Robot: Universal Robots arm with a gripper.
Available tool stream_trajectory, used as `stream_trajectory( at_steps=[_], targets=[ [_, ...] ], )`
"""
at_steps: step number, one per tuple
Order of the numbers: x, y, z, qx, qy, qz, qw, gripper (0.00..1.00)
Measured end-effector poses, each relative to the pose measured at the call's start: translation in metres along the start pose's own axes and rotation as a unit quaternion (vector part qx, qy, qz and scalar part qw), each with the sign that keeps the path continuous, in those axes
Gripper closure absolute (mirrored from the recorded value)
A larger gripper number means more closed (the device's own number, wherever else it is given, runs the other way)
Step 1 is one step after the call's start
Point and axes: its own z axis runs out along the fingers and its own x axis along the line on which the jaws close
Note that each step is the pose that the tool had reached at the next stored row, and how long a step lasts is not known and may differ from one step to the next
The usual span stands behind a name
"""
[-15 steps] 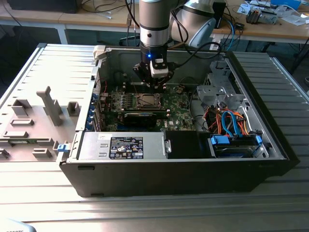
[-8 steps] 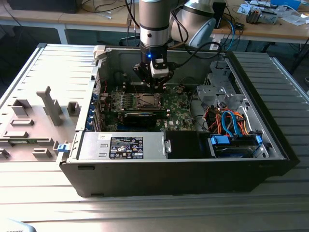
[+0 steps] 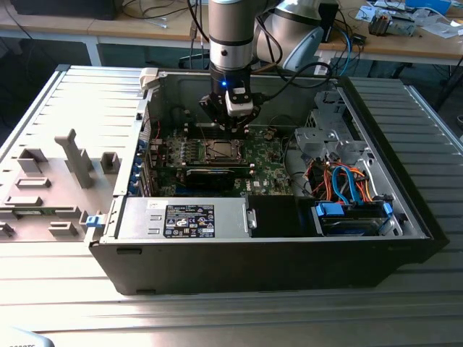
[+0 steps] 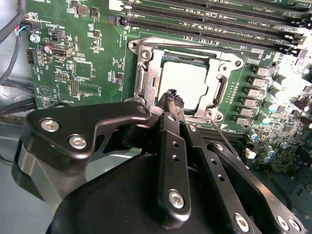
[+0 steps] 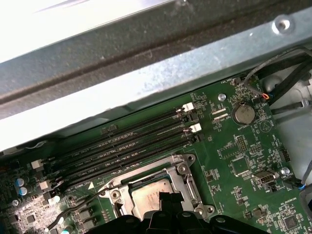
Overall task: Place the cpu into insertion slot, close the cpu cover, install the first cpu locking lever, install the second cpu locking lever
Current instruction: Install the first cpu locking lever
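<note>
The cpu (image 4: pixel 190 80) lies flat in the insertion slot (image 3: pixel 217 150) on the green board, silver top up. The cpu cover (image 4: pixel 146 73) is a silver frame lying down around the chip, whose top shows through the window. My gripper (image 4: pixel 171 95) hangs just above the socket, its black fingers shut with nothing between them. In the first wrist view the gripper (image 5: pixel 163 199) overlaps the cpu (image 5: pixel 144 197) and cover (image 5: pixel 183 183). A thin wire locking lever (image 4: pixel 224 136) slants away from one socket corner. Another lever (image 5: pixel 80 202) curves off to the side, apart from the frame.
Long memory slots (image 4: pixel 204 19) run beside the socket on the side toward the case wall (image 5: pixel 146 73). A long black card (image 3: pixel 210 175) lies in front of the socket. The power supply (image 3: pixel 181 217) and a bundle of cables (image 3: pixel 347 181) fill the case's near and right parts.
</note>
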Motion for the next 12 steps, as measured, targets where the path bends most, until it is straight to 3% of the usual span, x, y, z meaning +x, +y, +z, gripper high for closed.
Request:
stream_trajectory(
  at_steps=[12],
  targets=[
    [0.0000, 0.0000, 0.0000, -0.0003, 0.0000, -0.005, 0.99999, 0.89]
  ],
)
